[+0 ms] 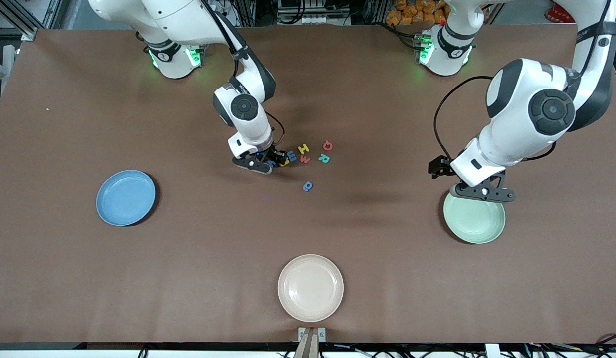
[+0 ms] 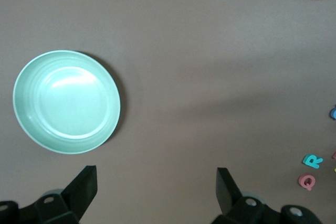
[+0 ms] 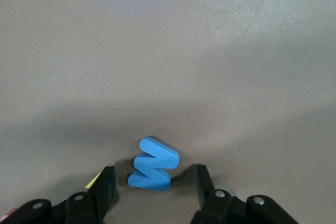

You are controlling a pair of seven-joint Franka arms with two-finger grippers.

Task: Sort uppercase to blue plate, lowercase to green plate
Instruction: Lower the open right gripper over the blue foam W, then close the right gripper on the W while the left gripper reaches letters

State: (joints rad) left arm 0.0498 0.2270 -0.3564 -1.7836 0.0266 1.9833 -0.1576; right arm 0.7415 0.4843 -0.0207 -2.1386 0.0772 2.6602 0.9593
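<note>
At the middle of the counter, the right gripper (image 1: 273, 163) is down at the edge of the letter cluster. Its wrist view shows the blue W (image 3: 153, 164) tipped partly on edge between the jaws, which stand moderately apart with a gap on each side; no contact is visible, so the letter is not yet held.

Step in hand, as judged: closing on the W, an uppercase piece bound for the blue plate (image 1: 126, 197), which lies well apart toward the right arm's end of the counter.

Other letters lie beside the gripper: a yellow H (image 1: 303, 148), a red Q (image 1: 327, 145), a green R (image 1: 324, 158), a red letter (image 1: 305, 159) and, nearer the front camera, a small blue letter (image 1: 308, 186). None is on a plate.

The left gripper (image 2: 156, 187) is moving over the counter just beside the green plate (image 1: 474, 219), jaws wide and empty. A cream-white plate (image 1: 310, 287) sits nearest the front camera.

Next move calls for a square, centred closure on the tilted W, then a clean lift clear of the adjacent letters. Risk: the piece may tip or squirt out.
</note>
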